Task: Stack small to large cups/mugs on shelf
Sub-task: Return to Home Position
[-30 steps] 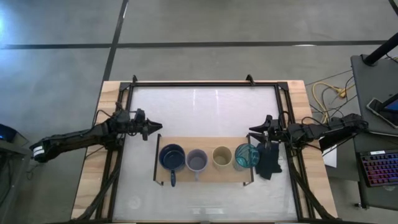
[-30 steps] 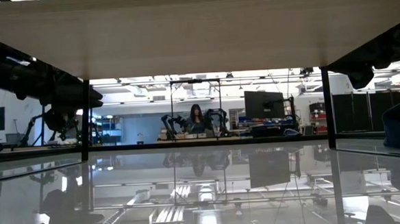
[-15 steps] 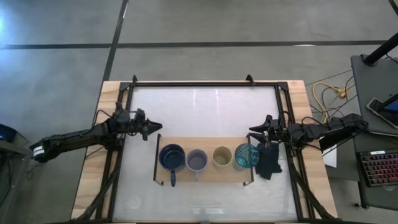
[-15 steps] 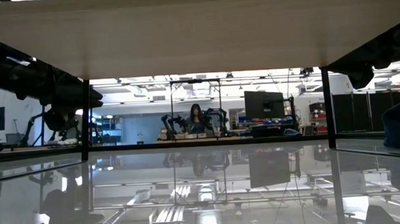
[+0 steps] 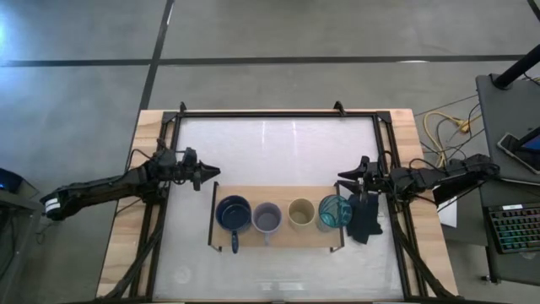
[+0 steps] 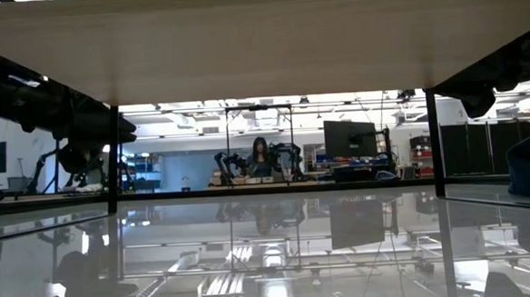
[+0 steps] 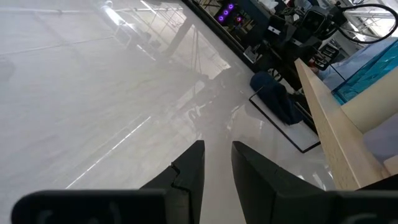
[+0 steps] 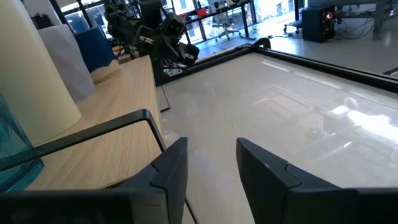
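Note:
Four cups stand upright in a row on the light-wood shelf (image 5: 278, 235). From the table's left they are the navy mug (image 5: 234, 213), the grey-lavender mug (image 5: 267, 218), the tan cup (image 5: 301, 211) and the teal tumbler (image 5: 335, 211). My left gripper (image 5: 214, 174) hovers off the shelf's far left corner, fingers a narrow gap apart (image 7: 217, 146). My right gripper (image 5: 341, 178) hovers off the far right corner, also slightly open (image 8: 211, 146). The right wrist view shows the tumbler (image 8: 12, 146) and the tan cup (image 8: 37, 74) close by.
A dark folded cloth (image 5: 364, 218) lies on the table just right of the shelf. The black table frame (image 5: 278, 112) runs along the far edge. In the low view the shelf board (image 6: 259, 40) spans overhead on black legs (image 6: 114, 156). A person (image 6: 259, 158) sits far behind.

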